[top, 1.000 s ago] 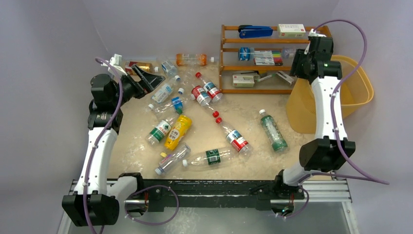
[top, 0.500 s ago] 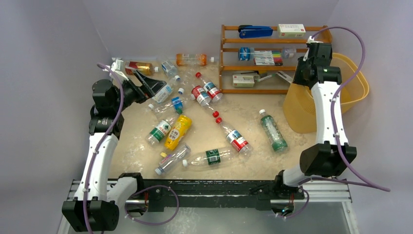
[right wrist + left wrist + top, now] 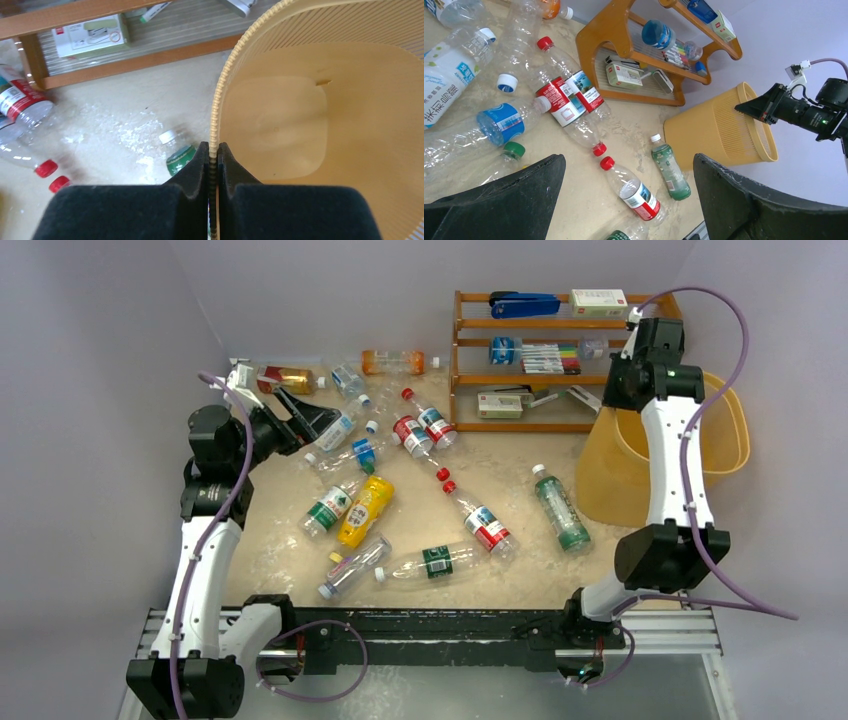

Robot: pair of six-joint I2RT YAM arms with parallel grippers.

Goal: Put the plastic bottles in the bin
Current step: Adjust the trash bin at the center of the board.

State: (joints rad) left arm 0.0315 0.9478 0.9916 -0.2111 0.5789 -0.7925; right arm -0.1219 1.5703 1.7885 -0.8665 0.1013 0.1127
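Observation:
Several plastic bottles lie scattered on the sandy table, among them a green one (image 3: pixel 560 508), a red-labelled one (image 3: pixel 483 523), a yellow one (image 3: pixel 366 510) and an orange one (image 3: pixel 392 362). The yellow-orange bin (image 3: pixel 612 468) stands at the right, tilted. My right gripper (image 3: pixel 622 400) is shut on the bin's near rim (image 3: pixel 225 85), which runs up between its pads (image 3: pixel 200 160). My left gripper (image 3: pixel 315 412) hangs open over the bottles at the left. Nothing is between its fingers (image 3: pixel 519 195), and a red-capped bottle (image 3: pixel 631 187) lies far below them.
A brown wooden shelf rack (image 3: pixel 470 345) holding a blue stapler (image 3: pixel 523 306), boxes and pens stands at the back, just left of the bin. The caps are on the bottles. The green bottle (image 3: pixel 180 155) lies close to the bin's base.
My right gripper has shut on the bin's rim, and the bin has shifted a little to the left. My left gripper is still over the bottles and stays open.

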